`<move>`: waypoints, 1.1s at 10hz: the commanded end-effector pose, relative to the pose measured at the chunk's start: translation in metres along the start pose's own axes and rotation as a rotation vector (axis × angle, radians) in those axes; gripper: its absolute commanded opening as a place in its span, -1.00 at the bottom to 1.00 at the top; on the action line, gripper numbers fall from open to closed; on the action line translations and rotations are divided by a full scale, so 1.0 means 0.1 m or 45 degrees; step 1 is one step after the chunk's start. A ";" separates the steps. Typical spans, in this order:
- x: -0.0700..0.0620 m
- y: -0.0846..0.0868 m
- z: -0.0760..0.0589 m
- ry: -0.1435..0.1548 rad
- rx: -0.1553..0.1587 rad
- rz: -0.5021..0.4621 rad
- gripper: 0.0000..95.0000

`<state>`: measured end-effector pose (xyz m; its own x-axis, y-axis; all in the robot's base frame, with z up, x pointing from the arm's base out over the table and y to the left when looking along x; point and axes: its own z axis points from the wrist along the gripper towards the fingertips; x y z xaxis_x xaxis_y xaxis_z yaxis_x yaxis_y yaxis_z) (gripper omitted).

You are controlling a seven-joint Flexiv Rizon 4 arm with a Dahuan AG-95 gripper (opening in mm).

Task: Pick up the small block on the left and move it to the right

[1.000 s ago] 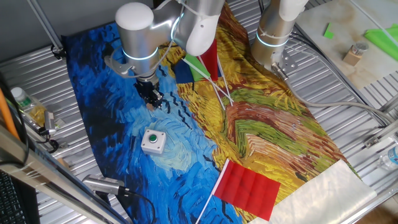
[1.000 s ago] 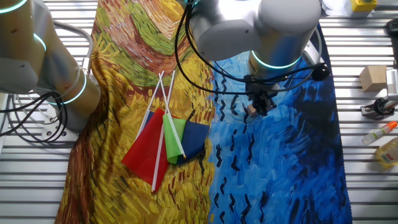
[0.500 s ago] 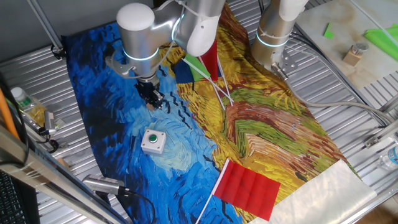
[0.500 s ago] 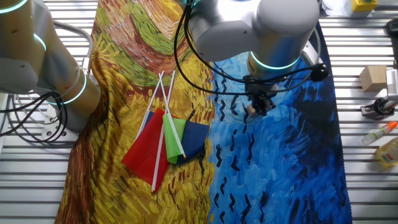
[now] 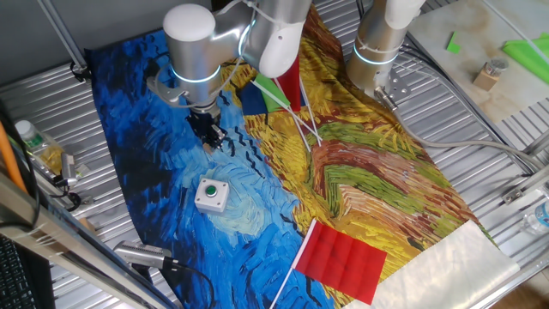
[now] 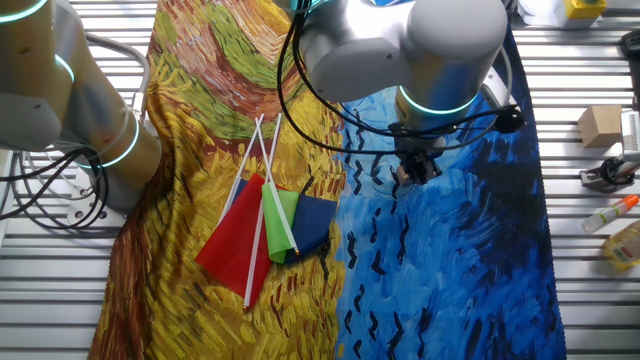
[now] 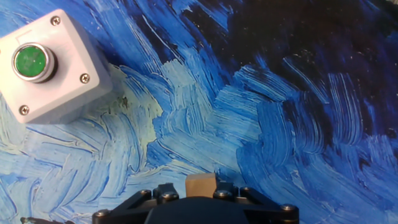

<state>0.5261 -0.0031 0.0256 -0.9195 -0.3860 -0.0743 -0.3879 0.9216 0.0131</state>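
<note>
The small block is a tiny tan wooden cube held between my gripper's fingers at the bottom of the hand view. My gripper is shut on it, just above the blue part of the painted cloth. In the other fixed view the gripper shows the tan block at its tips. The white button box with a green button lies on the cloth a little in front of the gripper, and it is at the upper left of the hand view.
Red, green and blue flags lie on the yellow part of the cloth. A red flag lies near the front edge. A second robot base stands at the back. A larger wooden block with a knob sits at the far right.
The arm has shifted very slightly; the gripper stays shut on the block at nearly the same spot.
</note>
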 end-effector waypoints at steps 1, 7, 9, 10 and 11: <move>0.00 0.00 -0.02 -0.004 0.004 0.002 -1.00; -0.06 -0.05 -0.27 0.014 0.025 0.049 -1.00; -0.11 -0.06 -0.39 0.022 0.043 0.058 -1.00; -0.13 -0.07 -0.44 0.025 0.044 0.063 -1.00; -0.15 -0.07 -0.49 0.028 0.043 0.068 -1.00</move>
<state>0.5421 -0.0056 0.0798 -0.9411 -0.3336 -0.0544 -0.3331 0.9427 -0.0175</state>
